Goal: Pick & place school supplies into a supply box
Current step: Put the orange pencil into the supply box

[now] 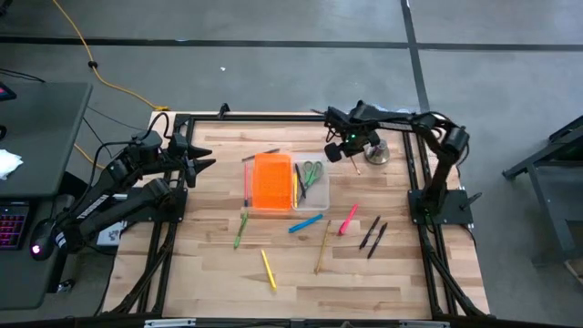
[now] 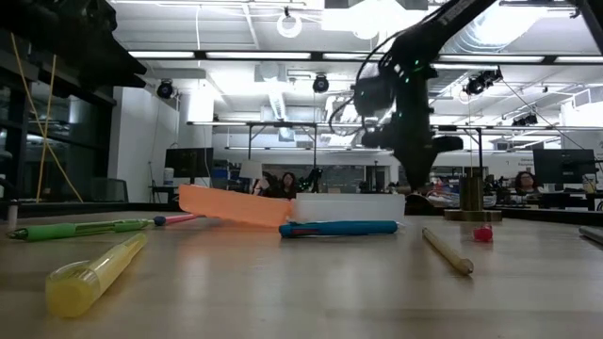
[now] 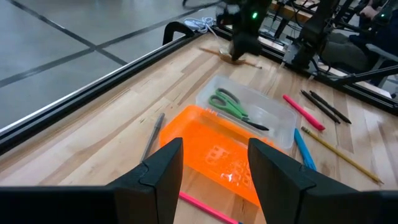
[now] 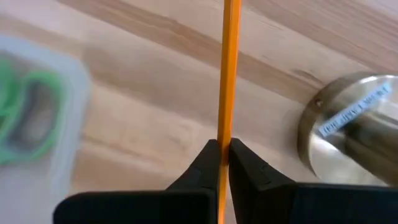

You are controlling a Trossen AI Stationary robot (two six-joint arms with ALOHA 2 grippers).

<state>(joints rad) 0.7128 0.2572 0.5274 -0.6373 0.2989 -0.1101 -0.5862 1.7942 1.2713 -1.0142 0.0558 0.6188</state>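
Observation:
The supply box lies open in the middle of the table, its orange half (image 1: pixel 271 182) beside its clear tray (image 1: pixel 311 185). Green-handled scissors (image 1: pixel 312 172) lie in the tray. My right gripper (image 1: pixel 352 153) is low between the tray's far right corner and the silver bell (image 1: pixel 375 153), shut on a thin orange-yellow pencil (image 4: pixel 227 74). My left gripper (image 1: pixel 206 164) waits open left of the box, over the table's far left part. Loose on the near table are a green marker (image 1: pixel 240 228), yellow marker (image 1: pixel 269 269), blue marker (image 1: pixel 306 222), pink marker (image 1: pixel 348 219), tan pencil (image 1: pixel 323 246) and black pens (image 1: pixel 373 235). My right gripper pinches the orange-yellow pencil's shaft (image 4: pixel 224 146) between its two fingertips, coming from above and pointing down. The pencil runs straight ahead out of the fingers, above the table between the tray and the bell. It is lifted off the wood.
The silver bell (image 4: pixel 351 134) stands close to the right of the held pencil. A grey pencil (image 3: pixel 152 134) lies by the orange half's far side and a pink pen (image 3: pixel 208 208) at its left side. A black frame rail (image 1: pixel 273 117) runs along the table's far edge.

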